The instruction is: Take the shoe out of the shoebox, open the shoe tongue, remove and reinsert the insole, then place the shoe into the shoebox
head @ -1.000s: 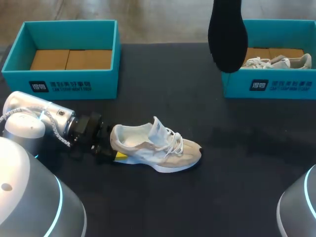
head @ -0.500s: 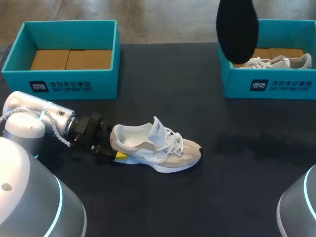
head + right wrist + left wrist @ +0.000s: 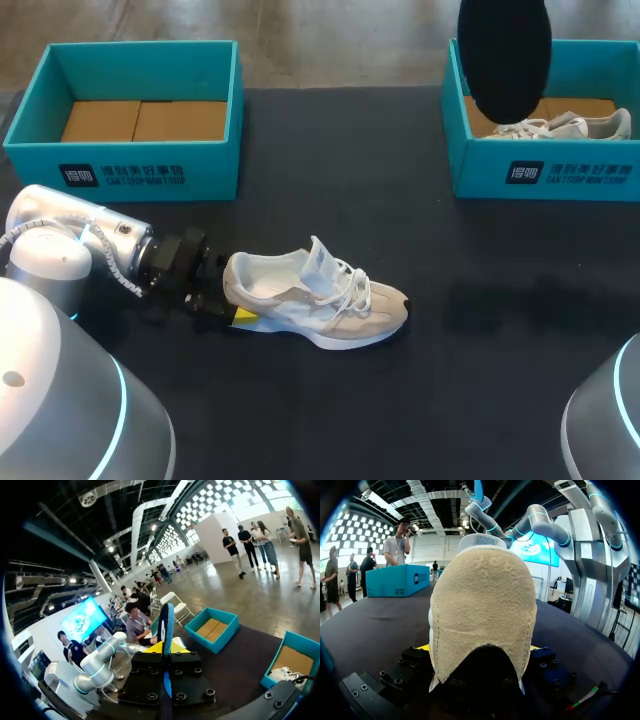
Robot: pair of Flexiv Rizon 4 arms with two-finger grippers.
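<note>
Two holds | left fingers (image 3: 243,316) pinch shoe (image 3: 320,300) heel | right fingers (image 3: 148,649) pinch insole (image 3: 503,60) aloft

A teal box (image 3: 585,176) holds what looks like another shoe (image 3: 588,126).

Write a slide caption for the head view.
Left gripper holds shoe at heel; black insole held high near right shoebox.

A dark label (image 3: 122,176) with a white logo and rows of dark characters is showing on the front wall of the left shoebox (image 3: 40,150), well apart from the left gripper (image 3: 228,295). A matching label (image 3: 568,172) is showing on the right shoebox (image 3: 480,180). Just ahead of that gripper's fingers, the shoe's tongue tag (image 3: 485,540) is carrying print too fine to read.
</note>
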